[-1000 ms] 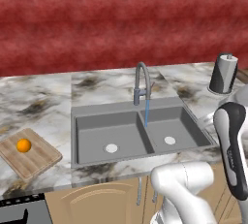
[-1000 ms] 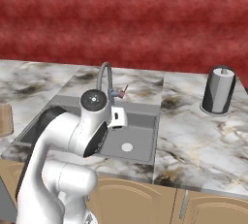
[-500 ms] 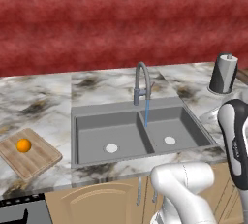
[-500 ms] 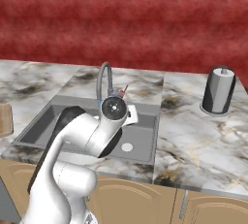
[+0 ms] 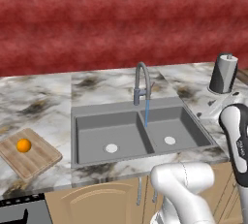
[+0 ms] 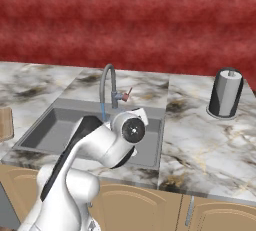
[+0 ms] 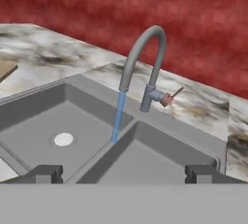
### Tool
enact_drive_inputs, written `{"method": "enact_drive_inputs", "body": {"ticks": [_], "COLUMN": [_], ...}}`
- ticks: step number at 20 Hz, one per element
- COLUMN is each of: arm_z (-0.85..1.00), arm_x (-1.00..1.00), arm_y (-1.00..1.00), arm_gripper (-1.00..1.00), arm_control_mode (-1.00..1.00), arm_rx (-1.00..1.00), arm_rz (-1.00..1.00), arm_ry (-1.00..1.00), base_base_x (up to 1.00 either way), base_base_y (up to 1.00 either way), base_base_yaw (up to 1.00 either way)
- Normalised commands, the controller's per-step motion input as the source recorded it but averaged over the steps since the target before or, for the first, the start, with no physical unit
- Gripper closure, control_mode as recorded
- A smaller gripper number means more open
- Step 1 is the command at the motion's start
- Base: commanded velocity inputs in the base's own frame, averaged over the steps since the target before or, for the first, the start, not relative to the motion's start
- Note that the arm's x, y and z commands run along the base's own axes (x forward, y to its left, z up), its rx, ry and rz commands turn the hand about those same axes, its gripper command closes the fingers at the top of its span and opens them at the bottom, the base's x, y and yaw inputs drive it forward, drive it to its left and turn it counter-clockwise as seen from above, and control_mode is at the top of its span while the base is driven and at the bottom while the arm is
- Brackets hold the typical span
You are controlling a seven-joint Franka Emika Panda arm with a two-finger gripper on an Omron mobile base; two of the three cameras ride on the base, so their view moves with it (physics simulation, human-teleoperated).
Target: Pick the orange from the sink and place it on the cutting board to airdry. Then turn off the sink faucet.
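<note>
1. Orange in colour, the orange sits on the cutting board, toward the board's far left part, on the marble counter to the left of the sink.
2. Water runs in a thin blue stream from the sink faucet; it falls at the divider between the two basins.
3. At the faucet's base a small lever with a red end sticks out to the right in my hand view.
4. My gripper has its two dark fingertips set wide apart, with nothing between them.
5. My hand looks across the sink at the faucet, well apart from it, with both basins below.
6. Each basin has a round pale drain.
7. A dark cylinder with a white top stands on the counter to the right of the sink, well apart from the faucet.
8. My white arm bends over the sink's near edge in the right base view.
</note>
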Motion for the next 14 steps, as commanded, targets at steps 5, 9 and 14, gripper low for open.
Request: {"method": "enact_drive_inputs", "body": {"ticks": [5,9,14], "arm_z": [0.0,0.0,0.0], "arm_x": [0.37,0.47,0.47], "arm_y": [-0.08,-0.08,-0.23], "arm_gripper": [-1.0,-1.0,-1.0], "arm_control_mode": [-1.0,-1.0,-1.0], "arm_rx": [0.0,0.01,0.02], "arm_rz": [0.16,0.14,0.12], "arm_ry": [-0.25,-0.18,-0.1], "base_base_x": [0.0,0.0,0.0], "base_base_y": [0.0,0.0,0.0], "base_base_yaw": [0.0,0.0,0.0]}}
